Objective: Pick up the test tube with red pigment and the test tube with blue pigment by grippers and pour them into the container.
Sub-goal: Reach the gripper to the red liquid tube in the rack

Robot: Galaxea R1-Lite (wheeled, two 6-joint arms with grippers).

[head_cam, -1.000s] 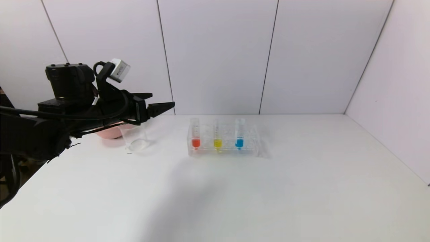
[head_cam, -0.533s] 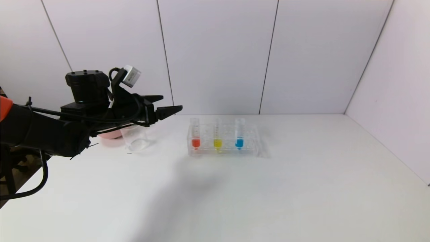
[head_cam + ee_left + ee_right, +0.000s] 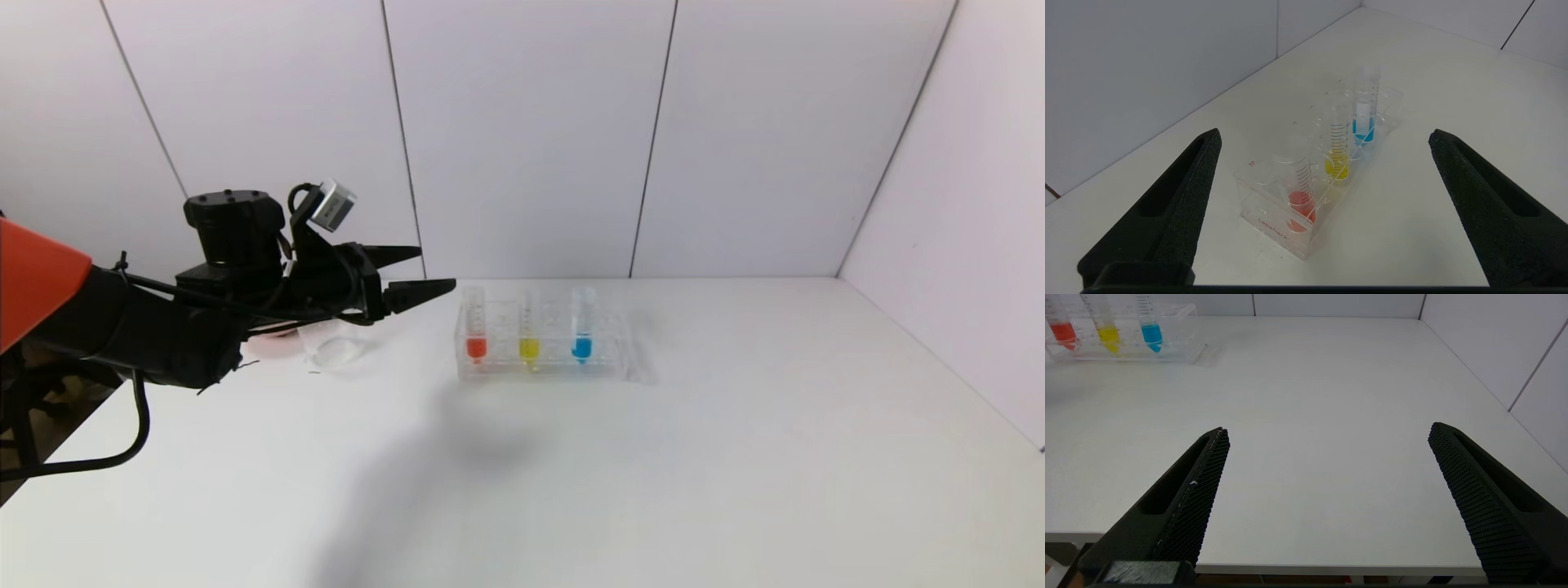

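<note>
Left claw (image 3: 431, 272) spread wide at mid-left of frame, just left of the test tube with red pigment (image 3: 474, 325) (sitting in its rack (image 3: 608, 359)); right claw (image 3: 1327, 435) wide too.

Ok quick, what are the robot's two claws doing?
Left gripper: open, empty, near the red tube.
Right gripper: open, empty, over the table.

Red tube (image 3: 475, 325), blue tube (image 3: 581, 323) upright; beaker (image 3: 326, 345) leftward.
</note>
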